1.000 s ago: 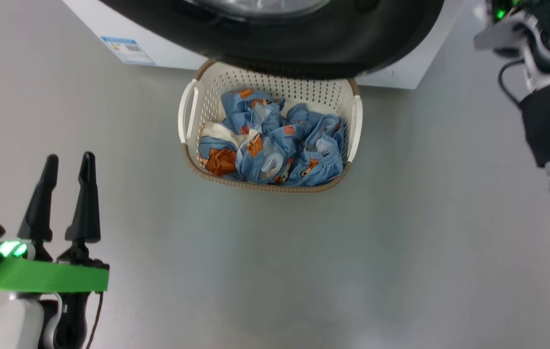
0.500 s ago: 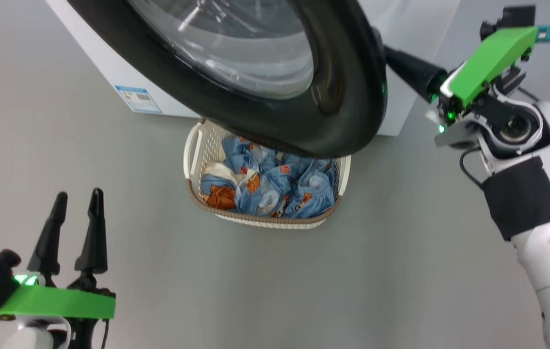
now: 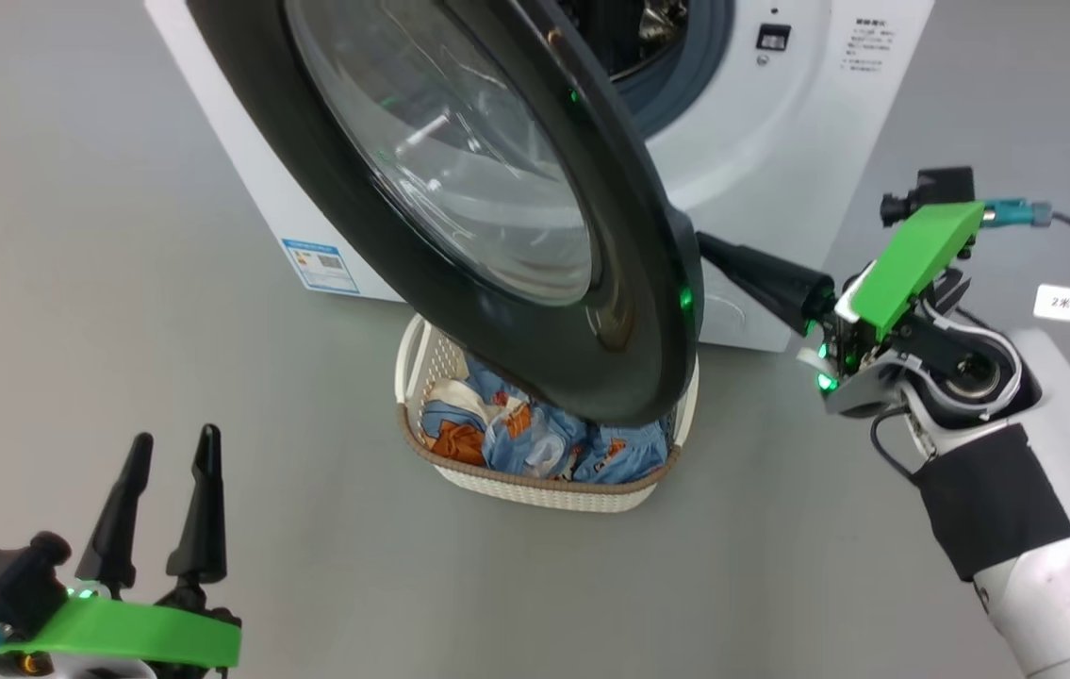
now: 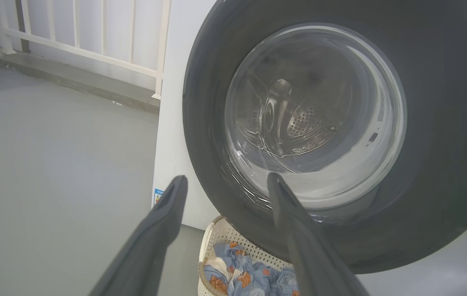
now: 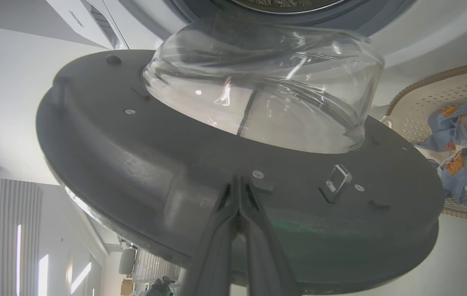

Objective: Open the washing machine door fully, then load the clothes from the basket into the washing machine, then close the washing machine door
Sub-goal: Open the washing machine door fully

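The washing machine [image 3: 780, 123] stands white at the top of the head view. Its door [image 3: 629, 358] hangs part-way open, black rim and clear glass bowl [image 3: 459, 160] facing me. My right gripper [image 3: 706, 243] is shut, empty, its tips pressed against the door's inner face [image 5: 200, 164] near the free edge, beside the latch hook [image 5: 338, 181]. Below the door sits the basket [image 3: 544, 490] on the floor, holding blue and orange clothes [image 3: 535, 443]. My left gripper [image 3: 167, 453] stands open at the lower left, far from the basket, its fingers [image 4: 167, 213] aimed at the door's outside.
The door overhangs the back half of the basket [image 4: 212, 242]. A blue sticker [image 3: 320, 266] marks the machine's left side. Grey floor [image 3: 120, 236] spreads to the left and in front. A white railing [image 4: 93, 33] runs along the wall behind the machine's left.
The head camera has tilted up, bringing the machine's front and my right arm into view. The door looks swung further out, with the shut right gripper still behind its edge. The left gripper stays open.
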`<state>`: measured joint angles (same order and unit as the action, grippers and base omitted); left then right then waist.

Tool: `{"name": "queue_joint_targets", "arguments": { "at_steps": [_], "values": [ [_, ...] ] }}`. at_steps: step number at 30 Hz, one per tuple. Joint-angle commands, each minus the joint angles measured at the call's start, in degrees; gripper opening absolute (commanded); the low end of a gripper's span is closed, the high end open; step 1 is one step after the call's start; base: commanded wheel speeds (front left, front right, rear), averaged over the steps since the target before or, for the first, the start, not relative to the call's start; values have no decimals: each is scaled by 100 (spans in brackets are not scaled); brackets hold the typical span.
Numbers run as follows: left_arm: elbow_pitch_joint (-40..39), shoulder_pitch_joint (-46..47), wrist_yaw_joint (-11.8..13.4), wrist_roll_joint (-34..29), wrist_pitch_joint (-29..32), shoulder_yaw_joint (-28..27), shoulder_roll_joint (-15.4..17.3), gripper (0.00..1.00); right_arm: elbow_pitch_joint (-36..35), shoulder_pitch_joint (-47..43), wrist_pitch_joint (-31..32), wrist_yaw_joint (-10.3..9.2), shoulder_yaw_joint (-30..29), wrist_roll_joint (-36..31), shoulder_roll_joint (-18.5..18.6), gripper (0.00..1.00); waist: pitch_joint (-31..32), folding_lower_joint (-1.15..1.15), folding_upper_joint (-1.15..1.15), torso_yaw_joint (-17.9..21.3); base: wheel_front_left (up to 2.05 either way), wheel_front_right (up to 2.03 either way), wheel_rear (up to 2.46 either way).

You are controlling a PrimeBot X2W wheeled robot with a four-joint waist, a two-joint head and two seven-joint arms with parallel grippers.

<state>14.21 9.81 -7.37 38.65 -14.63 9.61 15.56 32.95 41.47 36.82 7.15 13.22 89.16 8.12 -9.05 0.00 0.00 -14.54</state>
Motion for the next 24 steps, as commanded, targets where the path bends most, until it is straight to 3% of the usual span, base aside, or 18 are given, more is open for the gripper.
{"name": "queue_joint_targets", "arguments": {
  "at_steps": [1,24],
  "values": [
    [-75,25,-12,-75,-37,-194,149,100,-236,-35,79,34,125,78,-163,0,143,0,0,-132,0,0,0],
    [213,-194,-12,-309,-37,-159,-69,100,-531,-799,568,34,361,301,-326,0,702,0,0,-845,0,0,0]
  ]
}}
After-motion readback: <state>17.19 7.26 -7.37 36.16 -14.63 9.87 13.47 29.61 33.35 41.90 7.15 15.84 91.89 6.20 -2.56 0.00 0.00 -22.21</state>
